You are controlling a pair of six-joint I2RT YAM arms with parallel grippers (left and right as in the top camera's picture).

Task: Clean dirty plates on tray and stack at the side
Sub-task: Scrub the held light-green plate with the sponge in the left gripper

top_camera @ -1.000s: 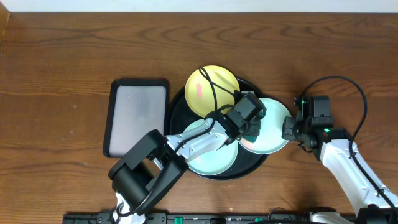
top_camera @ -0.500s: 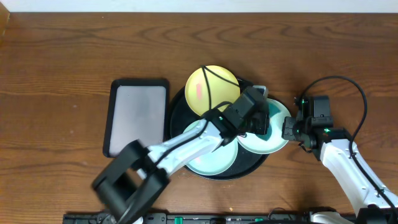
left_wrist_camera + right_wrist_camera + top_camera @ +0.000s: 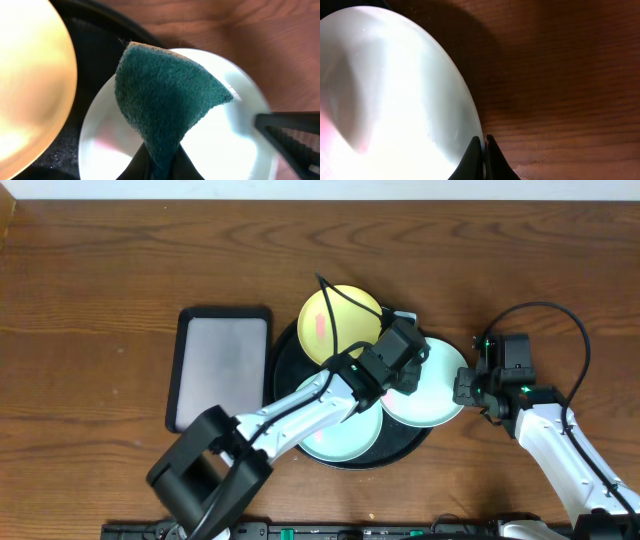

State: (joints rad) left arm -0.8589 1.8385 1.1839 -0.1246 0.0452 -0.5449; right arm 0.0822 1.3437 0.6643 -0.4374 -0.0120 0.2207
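Pinching the rim of the seemingly light, stiff, slippery plate (image 3: 440, 398), right of centre on the tray (image 3: 284, 366) edge, in the right gripper (image 3: 463, 389), clamping a sponge (image 3: 165, 100) in the left gripper (image 3: 160, 167).

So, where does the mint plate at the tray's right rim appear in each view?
Overhead: mint plate, right of centre, overhanging the tray.
Left wrist: lower middle, behind the green sponge.
Right wrist: fills the left half.
Shared landmark: wooden table past its right edge.
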